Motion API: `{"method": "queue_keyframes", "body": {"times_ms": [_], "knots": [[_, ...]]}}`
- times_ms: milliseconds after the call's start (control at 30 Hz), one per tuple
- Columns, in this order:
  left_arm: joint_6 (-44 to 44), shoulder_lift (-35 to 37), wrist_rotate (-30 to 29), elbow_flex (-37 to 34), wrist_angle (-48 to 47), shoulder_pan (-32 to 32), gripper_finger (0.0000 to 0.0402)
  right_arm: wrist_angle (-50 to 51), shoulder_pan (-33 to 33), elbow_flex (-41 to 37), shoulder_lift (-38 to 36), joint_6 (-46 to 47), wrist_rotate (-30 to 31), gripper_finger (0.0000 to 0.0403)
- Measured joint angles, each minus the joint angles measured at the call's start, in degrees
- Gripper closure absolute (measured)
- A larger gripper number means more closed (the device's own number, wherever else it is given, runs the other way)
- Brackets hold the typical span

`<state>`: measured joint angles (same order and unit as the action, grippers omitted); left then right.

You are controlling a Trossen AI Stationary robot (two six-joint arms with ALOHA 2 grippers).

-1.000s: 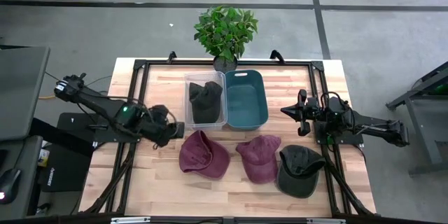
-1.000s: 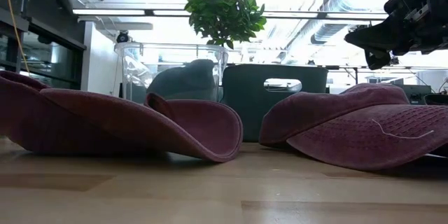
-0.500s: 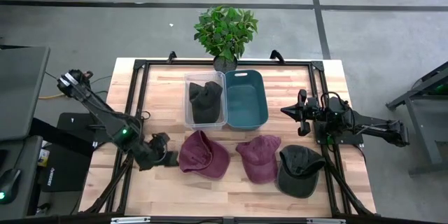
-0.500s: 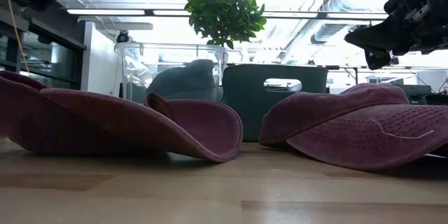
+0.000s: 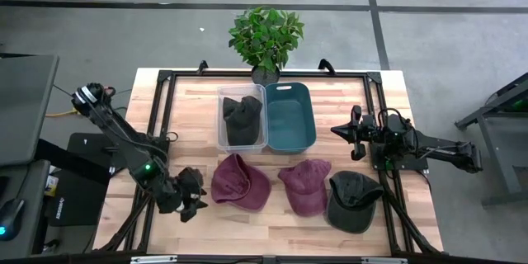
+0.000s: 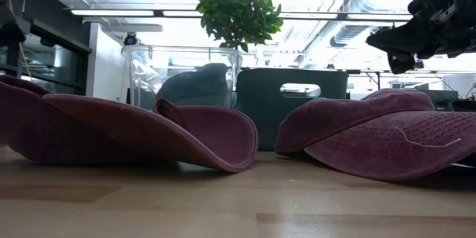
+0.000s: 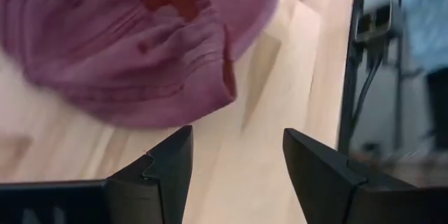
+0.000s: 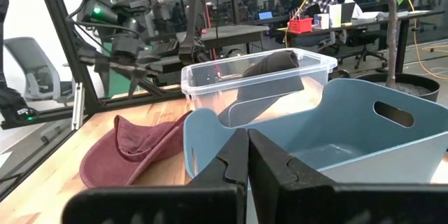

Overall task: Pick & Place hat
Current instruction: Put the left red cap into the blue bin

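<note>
Though gaping, left end effector (image 5: 195,200) beside maroon hat (image 5: 239,181)

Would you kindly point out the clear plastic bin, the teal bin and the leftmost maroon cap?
Clear plastic bin (image 5: 221,124): high view, left wall.
Teal bin (image 5: 290,124): high view, bare floor.
Leftmost maroon cap (image 5: 239,183): high view, crown.

no readable text, labels or signs
</note>
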<state>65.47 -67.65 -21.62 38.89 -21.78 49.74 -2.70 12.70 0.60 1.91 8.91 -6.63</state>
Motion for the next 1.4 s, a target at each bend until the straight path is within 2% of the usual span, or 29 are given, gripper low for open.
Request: {"method": "queue_keyframes", "body": {"times_ms": [133, 267, 600, 1000, 1233, 1400], "knots": [[-10.09, -2.79, -2.82, -0.02, 3.35, 2.18, 0.0197, 0.00, 0.00, -0.02, 0.00, -0.02, 0.00, 0.0402], [-15.99, -5.57, -4.83, -0.02, 5.99, 3.78, 0.0197, 0.00, 0.01, 0.01, 0.00, 0.00, 0.00, 0.0402], [-17.31, -11.02, -13.56, -1.84, 7.13, 5.07, 0.0197, 0.02, -0.01, 0.01, 0.00, 0.00, 0.00, 0.0402], [-18.14, -15.68, -16.81, -5.09, 14.51, 5.02, 0.0197, 0.07, 0.01, 0.01, 0.00, 0.00, 0.02, 0.0402], [-22.62, -19.59, -20.07, -5.09, 21.13, 4.97, 0.0197, 0.09, 0.01, 0.01, 0.00, -0.02, 0.00, 0.0402], [-23.28, -22.10, -20.12, -5.07, 23.51, 2.45, 0.0197, 0.07, 0.01, 0.01, 0.00, 0.00, 0.00, 0.0402]]}}
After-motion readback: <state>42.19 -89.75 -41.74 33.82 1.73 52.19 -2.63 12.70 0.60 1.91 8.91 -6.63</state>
